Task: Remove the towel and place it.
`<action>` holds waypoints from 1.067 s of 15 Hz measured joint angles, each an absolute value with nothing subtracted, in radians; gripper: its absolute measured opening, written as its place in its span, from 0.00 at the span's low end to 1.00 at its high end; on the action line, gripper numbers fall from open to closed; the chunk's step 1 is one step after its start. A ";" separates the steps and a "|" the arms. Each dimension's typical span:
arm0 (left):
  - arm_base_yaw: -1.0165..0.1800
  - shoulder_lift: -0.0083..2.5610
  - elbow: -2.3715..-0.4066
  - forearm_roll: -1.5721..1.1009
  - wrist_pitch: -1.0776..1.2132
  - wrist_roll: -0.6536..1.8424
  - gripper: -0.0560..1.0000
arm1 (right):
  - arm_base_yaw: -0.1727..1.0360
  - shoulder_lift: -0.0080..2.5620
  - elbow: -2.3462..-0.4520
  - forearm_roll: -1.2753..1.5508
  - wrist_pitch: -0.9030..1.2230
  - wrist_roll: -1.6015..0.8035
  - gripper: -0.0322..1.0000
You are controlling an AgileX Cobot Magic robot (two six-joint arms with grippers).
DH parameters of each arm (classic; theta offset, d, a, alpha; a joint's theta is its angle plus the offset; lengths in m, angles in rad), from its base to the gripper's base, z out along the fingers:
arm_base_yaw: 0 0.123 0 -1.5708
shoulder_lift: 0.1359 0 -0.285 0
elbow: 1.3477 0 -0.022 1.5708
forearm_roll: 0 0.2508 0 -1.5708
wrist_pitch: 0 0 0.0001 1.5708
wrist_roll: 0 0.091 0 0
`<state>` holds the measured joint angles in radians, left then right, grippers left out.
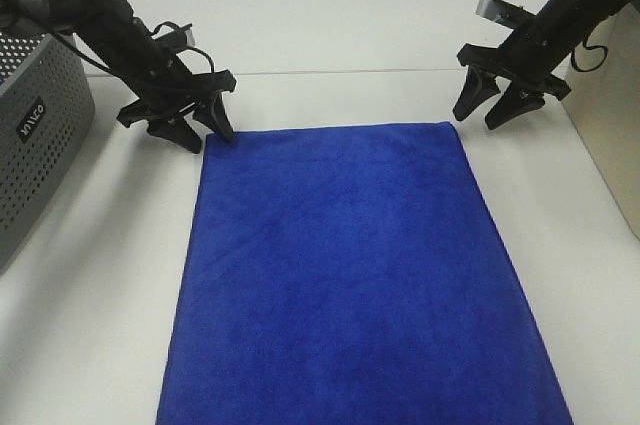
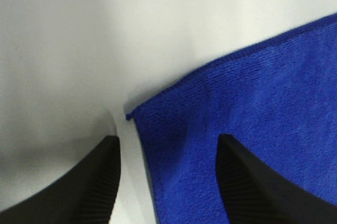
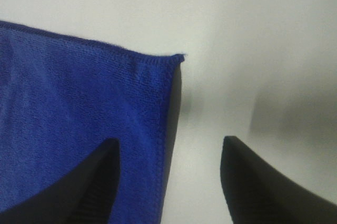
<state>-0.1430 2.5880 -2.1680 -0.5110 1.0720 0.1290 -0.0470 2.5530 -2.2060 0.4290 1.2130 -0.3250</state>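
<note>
left gripper (image 1: 205,135) partly open, empty, jaws straddling the towel's (image 1: 350,275) far-left corner. right gripper (image 1: 477,117) open wider, empty, over the far-right corner. towel lies flat on the table (image 1: 320,35), right of the basket (image 1: 30,145). corner spacing suits keeping it spread; looks placed.

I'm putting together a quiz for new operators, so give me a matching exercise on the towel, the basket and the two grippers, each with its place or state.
Things:
1. towel
2. basket
3. left gripper
4. right gripper

Place or state:
A. grey and perforated, at the left side of the table
B. open, by the towel's far right corner
C. blue, spread flat on the table
D. open, by the towel's far left corner

Pairs: 1-C, 2-A, 3-D, 4-B
</note>
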 joint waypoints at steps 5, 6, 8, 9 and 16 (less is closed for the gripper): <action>-0.143 2.593 -2.173 -0.508 1.067 0.129 0.55 | -0.047 2.597 -2.211 0.423 1.213 -0.325 0.59; -0.143 2.594 -2.174 -0.508 1.067 0.129 0.55 | -0.047 2.597 -2.211 0.423 1.213 -0.325 0.59; -0.143 2.594 -2.174 -0.508 1.067 0.129 0.55 | -0.047 2.598 -2.211 0.424 1.213 -0.325 0.59; -0.143 2.594 -2.174 -0.508 1.067 0.129 0.55 | -0.047 2.600 -2.211 0.429 1.213 -0.325 0.59; -0.143 2.595 -2.175 -0.511 1.048 0.129 0.55 | -0.047 2.615 -2.218 0.492 1.205 -0.325 0.59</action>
<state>-0.1430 2.5950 -2.1750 -0.5110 1.0480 0.1290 -0.0470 2.6150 -2.2180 0.4920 1.2050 -0.3250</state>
